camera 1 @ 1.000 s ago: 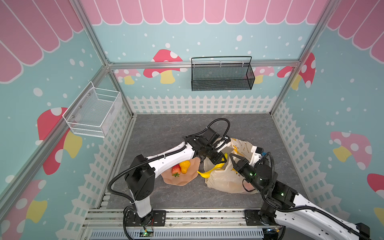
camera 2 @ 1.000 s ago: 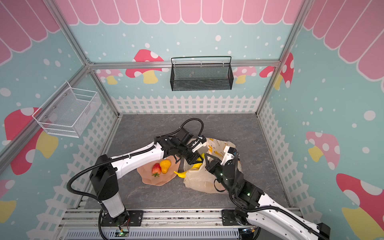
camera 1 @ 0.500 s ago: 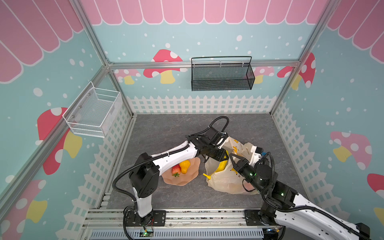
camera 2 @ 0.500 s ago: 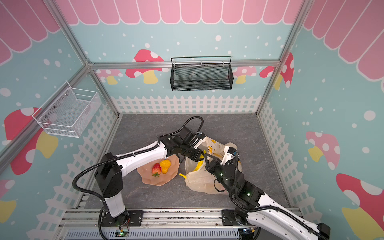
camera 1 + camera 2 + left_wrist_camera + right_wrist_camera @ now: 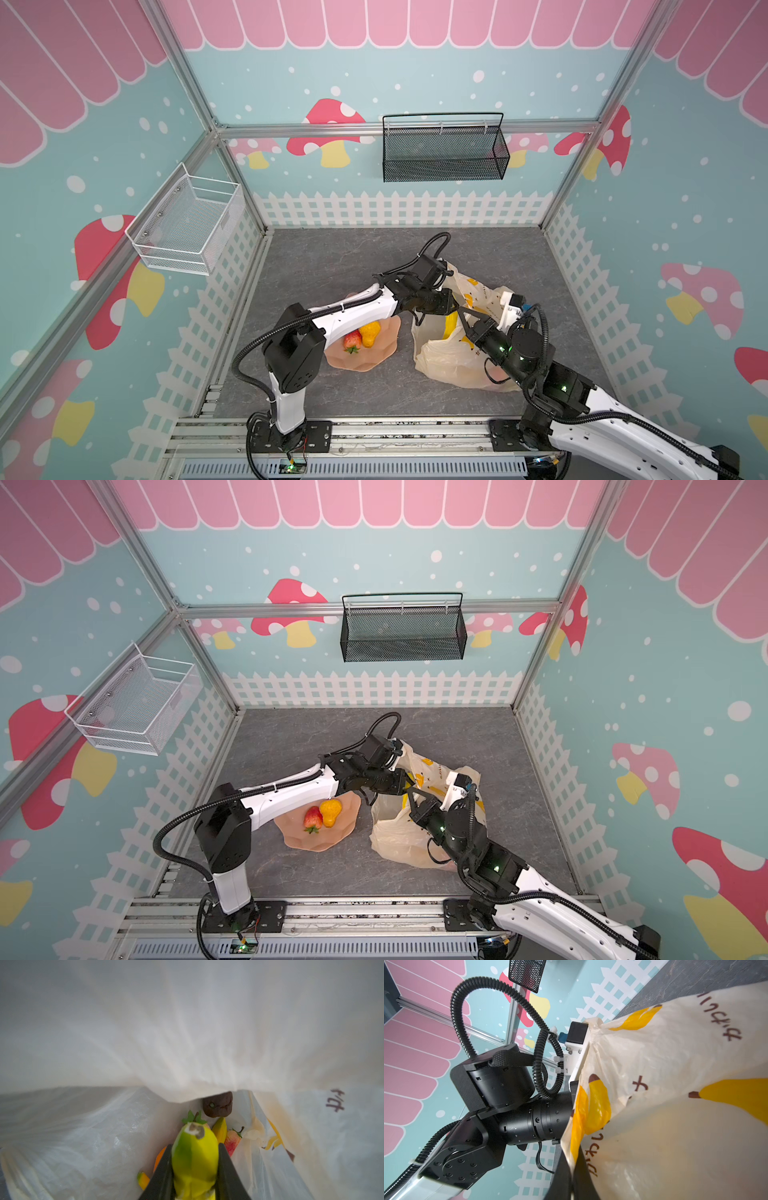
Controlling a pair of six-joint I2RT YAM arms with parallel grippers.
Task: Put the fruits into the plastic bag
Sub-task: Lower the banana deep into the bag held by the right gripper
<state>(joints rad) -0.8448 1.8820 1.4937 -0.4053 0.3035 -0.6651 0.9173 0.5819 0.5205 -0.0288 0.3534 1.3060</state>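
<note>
One banana (image 5: 194, 1169) clamped in left gripper (image 5: 195, 1147) inside plastic bag (image 5: 104, 1126) sagging overhead, right gripper (image 5: 573, 1167) pinching its rim (image 5: 566, 1147).

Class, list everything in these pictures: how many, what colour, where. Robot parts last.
plate: one, peach, on the floor
plastic bag: one, cream with banana print, on the floor right of the plate
strawberry: one, red, on the plate
pear: one, yellow-orange, on the plate beside the strawberry
banana: one, yellow-green, in the bag's mouth
brown fruit: one, dark, inside the bag
second banana: one, yellow, inside the bag
second strawberry: one, pale red, inside the bag
orange: one, orange, inside the bag, half hidden
black basket: one, black, on the back wall
white basket: one, white, on the left wall
left gripper: one, black, inside the bag, shut on the banana
right gripper: one, black, shut on the bag's edge
</note>
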